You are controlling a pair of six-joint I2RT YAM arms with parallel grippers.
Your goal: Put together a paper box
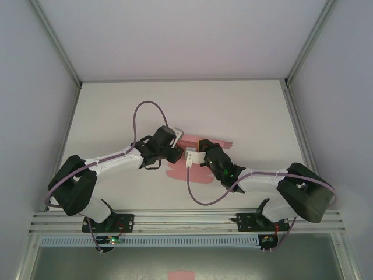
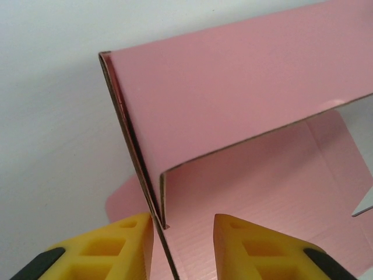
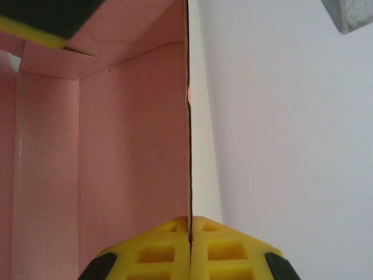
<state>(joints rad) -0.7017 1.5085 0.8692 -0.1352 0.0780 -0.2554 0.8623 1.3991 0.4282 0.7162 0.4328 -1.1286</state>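
paper box (image 3: 134, 151) edge pinched, right gripper (image 3: 190, 221) clamped

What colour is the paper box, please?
The paper box is plain pink; left wrist view shows it best.

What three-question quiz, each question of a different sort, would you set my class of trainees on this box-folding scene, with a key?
1. True or false: the right gripper is shut on a wall of the paper box.
2. Choose one: the left gripper has its jaws (A) shut tight on the card, (B) apart with a card wall between them, (C) apart with nothing between them.
3. Fill in: the box card is plain ____.
Key: 1 true; 2 B; 3 pink.
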